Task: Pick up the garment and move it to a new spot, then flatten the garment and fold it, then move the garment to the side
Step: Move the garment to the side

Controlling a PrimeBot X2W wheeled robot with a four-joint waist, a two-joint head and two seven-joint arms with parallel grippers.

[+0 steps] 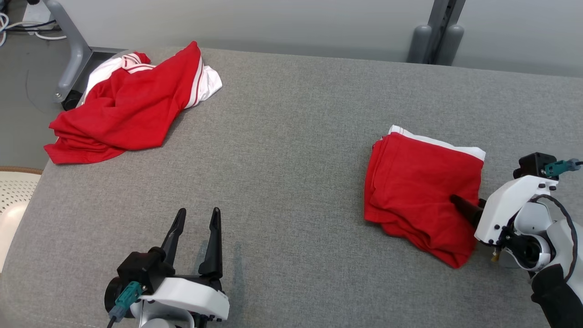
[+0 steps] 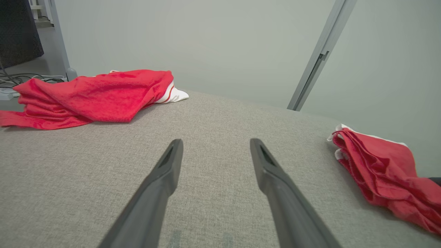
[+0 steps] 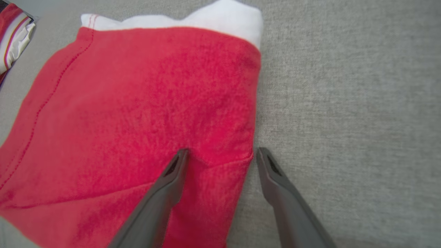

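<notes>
A folded red garment (image 3: 137, 103) covers the left and centre of the frame, lying on a grey fabric worktop (image 3: 344, 103). A white layer (image 3: 227, 17) peeks out along its top edge, and a line of stitching (image 3: 44, 103) runs down its left side. The right claw (image 3: 222, 151) rises from the bottom edge with its fingers spread. The left finger (image 3: 165, 193) lies over the red cloth and the right finger is over bare worktop just beside the garment's right edge. A red-and-white striped cloth (image 3: 13, 27) shows in the upper left corner.

light: bright, even, diffuse | shadows: soft, faint | glare: minimal | wrist views: wide-angle bending, slightly soft
</notes>
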